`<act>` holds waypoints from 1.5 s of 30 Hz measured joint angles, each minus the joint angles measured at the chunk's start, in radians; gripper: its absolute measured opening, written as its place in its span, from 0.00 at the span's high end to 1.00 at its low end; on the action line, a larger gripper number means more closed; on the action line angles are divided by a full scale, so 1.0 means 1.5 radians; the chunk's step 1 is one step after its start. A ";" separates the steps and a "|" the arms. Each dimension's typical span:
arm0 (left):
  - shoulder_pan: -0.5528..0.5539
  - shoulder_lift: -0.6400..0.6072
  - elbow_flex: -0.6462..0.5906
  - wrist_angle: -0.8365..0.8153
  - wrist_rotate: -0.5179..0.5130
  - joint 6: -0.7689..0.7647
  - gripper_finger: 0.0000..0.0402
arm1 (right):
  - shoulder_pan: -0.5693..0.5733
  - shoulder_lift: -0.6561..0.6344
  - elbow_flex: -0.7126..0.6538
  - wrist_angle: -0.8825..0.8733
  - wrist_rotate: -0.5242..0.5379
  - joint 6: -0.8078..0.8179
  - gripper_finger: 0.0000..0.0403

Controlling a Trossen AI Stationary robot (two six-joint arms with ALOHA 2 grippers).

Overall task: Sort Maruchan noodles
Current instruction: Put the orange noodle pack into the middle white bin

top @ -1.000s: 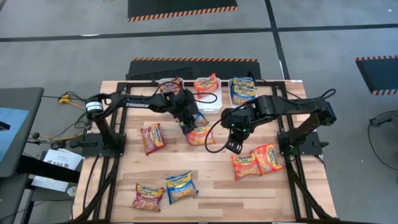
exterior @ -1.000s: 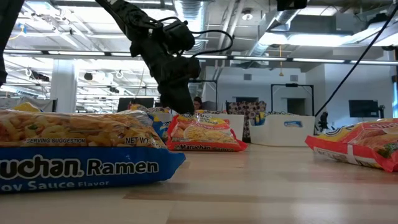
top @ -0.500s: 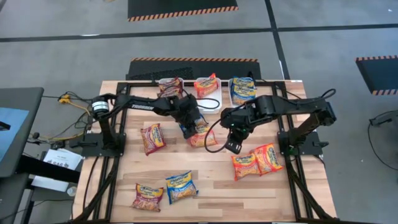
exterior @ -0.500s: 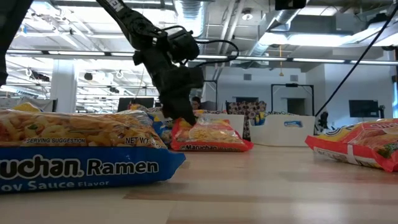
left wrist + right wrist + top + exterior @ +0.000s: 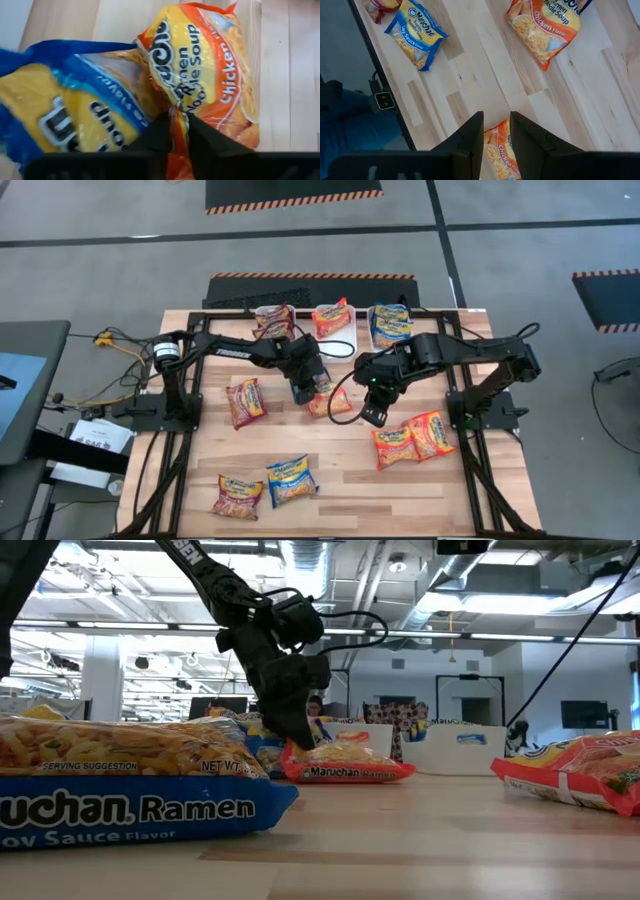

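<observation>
Overhead, left gripper (image 5: 312, 388) has pushed the orange packet (image 5: 327, 401) slightly to the right, jaws clamped on its edge. Low view: packet (image 5: 347, 766) was tilted, now flat on the wood. Left wrist: fingers pinch its seam beside a blue packet (image 5: 75, 110). Right gripper (image 5: 368, 416) hovers, jaws apart.

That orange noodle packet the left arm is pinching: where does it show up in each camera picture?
High view: orange packet at table centre.
Low view: centre, under the left end effector.
Left wrist view: right of centre.
Right wrist view: upper right.
Shared landmark: the blue packet beside it.
</observation>
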 joint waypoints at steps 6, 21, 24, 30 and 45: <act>0.000 -0.001 0.000 0.000 0.020 0.000 1.00 | 0.000 0.000 0.000 0.001 0.008 0.000 0.71; -0.049 -0.002 0.130 -0.144 0.010 0.084 1.00 | 0.000 0.000 0.000 0.001 0.035 0.002 0.71; -0.055 -0.002 0.170 -0.172 -0.011 0.107 1.00 | 0.000 0.000 0.000 0.001 0.035 0.001 0.71; -0.056 -0.002 0.238 -0.214 -0.024 0.128 1.00 | 0.000 0.000 0.000 0.001 0.035 0.001 0.71; -0.048 -0.003 0.322 -0.272 -0.080 0.197 1.00 | 0.000 0.000 0.000 0.000 0.036 0.000 0.71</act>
